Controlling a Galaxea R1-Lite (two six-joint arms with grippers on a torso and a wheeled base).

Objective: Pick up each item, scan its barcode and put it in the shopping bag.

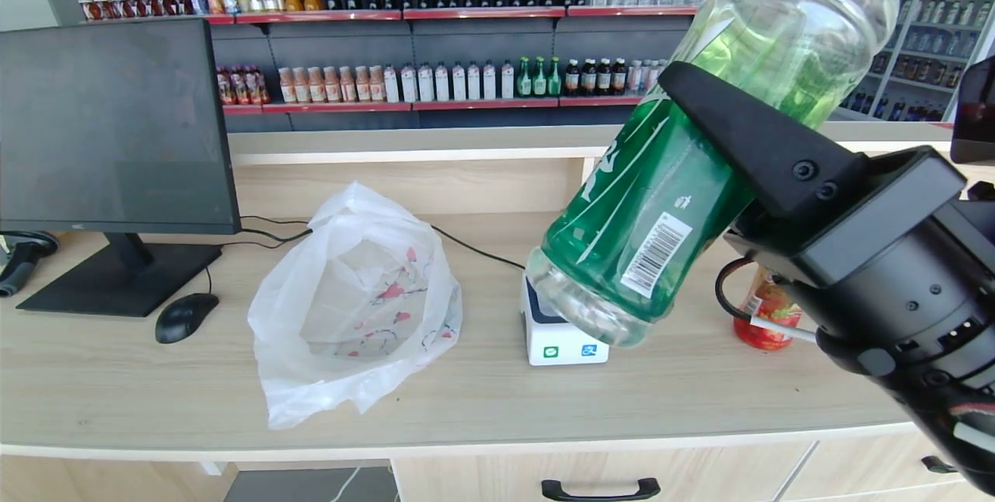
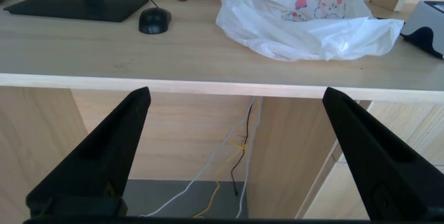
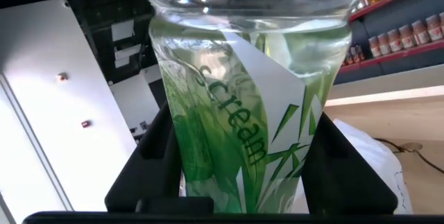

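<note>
While clamped between right gripper (image 3: 246,156) fingers, tilted, base toward small white scanner box (image 1: 556,343): clear plastic bottle with green label (image 1: 661,207), barcode facing head camera. Left of scanner, on pale wooden counter (image 1: 544,401): open white plastic shopping bag (image 1: 357,308). Below counter edge: left gripper (image 2: 236,98), 2 fingers spread wide, holding nothing.

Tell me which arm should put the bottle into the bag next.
Right. The right tool grips the bottle, tilted over the scanner just beside the open bag. The left tool hangs open and empty, low in front of the counter.
</note>
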